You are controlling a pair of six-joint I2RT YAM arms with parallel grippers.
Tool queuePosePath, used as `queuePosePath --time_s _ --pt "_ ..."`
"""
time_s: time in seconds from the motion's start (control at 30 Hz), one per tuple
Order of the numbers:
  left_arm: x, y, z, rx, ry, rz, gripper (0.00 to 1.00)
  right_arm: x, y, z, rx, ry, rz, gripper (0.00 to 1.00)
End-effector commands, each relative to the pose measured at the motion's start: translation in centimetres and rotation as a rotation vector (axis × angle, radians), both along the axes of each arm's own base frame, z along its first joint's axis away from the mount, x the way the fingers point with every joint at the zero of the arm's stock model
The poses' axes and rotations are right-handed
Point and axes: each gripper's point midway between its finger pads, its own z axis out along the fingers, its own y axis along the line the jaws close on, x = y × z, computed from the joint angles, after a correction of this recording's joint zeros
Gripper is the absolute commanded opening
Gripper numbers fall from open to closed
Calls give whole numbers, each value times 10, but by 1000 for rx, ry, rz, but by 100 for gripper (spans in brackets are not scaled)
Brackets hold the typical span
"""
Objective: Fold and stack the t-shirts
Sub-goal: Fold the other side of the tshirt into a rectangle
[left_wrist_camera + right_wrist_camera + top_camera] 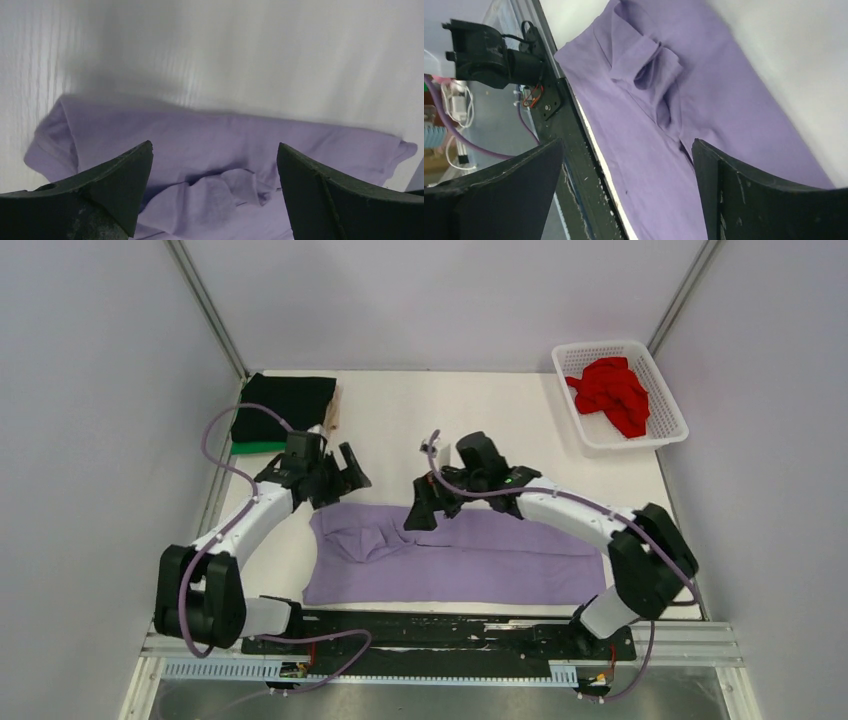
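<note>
The lavender t-shirt point(470, 555) was laid flat, presumably for another fold; over its far edge the left gripper point(352, 472) and right gripper point(425, 514) were held spread, empty.

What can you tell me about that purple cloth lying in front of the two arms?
It is a lavender t-shirt of soft, thin cloth, folded into a long band lying flat along the near side of the white table. Toward its left end a flap, maybe a sleeve, bunches into raised wrinkles. Both sets of jaws stand open near its far edge, gripping none of it.
</note>
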Motion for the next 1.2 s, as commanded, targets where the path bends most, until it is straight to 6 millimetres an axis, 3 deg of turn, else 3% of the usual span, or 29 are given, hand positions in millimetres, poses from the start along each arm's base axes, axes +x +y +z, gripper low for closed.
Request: queuePosePath --time_s 0.0,0.17,0.3,0.43,0.57,0.73,0.97,1.17 --pt "-18 -19 -37 -202 167 -20 100 13 53 -1 18 -210 151 98" --pt "-17 -8 -69 -171 214 11 100 33 86 -44 -68 -237 172 98" --pt "-14 3 -85 -158 244 42 100 40 106 -65 -92 -264 215 97" --pt "-16 8 -94 -153 277 48 100 31 123 -73 -86 -301 292 95" --pt "-18 12 -97 -140 286 54 100 6 132 -75 -74 -314 362 95" --pt "-18 16 -96 -119 291 64 100 -21 132 -77 -119 -366 384 95" --pt "-15 19 -96 -108 295 61 100 -67 116 -86 -146 -293 455 93" --pt "-10 25 -95 -77 294 78 100 -78 104 -74 -170 -334 419 93"
